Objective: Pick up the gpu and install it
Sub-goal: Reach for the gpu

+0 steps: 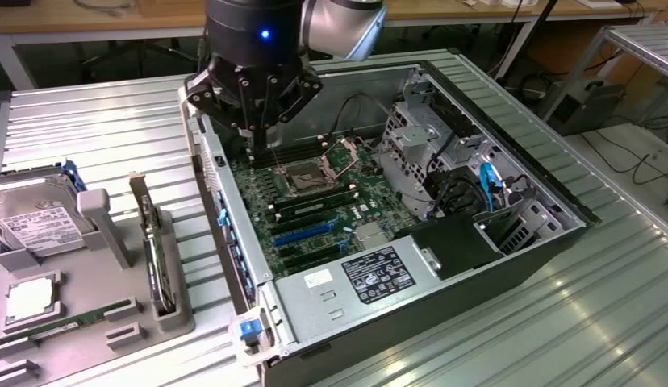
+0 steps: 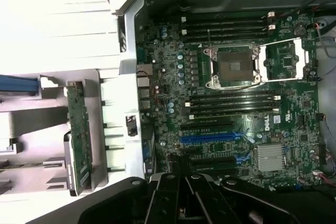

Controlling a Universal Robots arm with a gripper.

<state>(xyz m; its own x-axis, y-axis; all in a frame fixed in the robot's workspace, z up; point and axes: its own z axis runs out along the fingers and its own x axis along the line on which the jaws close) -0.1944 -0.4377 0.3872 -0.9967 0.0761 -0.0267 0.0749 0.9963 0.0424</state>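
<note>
Nearest the camera, the gpu [image 1: 153,250] stands on edge in the grey holder [image 1: 178,318], beside the hard drive [image 1: 38,230]. Farther back, your gripper [image 1: 256,129] hangs over the motherboard [image 1: 312,201] inside the open computer case [image 1: 528,145], fingers pressed together and holding nothing.

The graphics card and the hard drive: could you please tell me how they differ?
The graphics card is a thin board standing on edge; the hard drive is a silver box showing its white label. The card stands nearer the computer case than the drive. Both sit in the grey rack.
</note>
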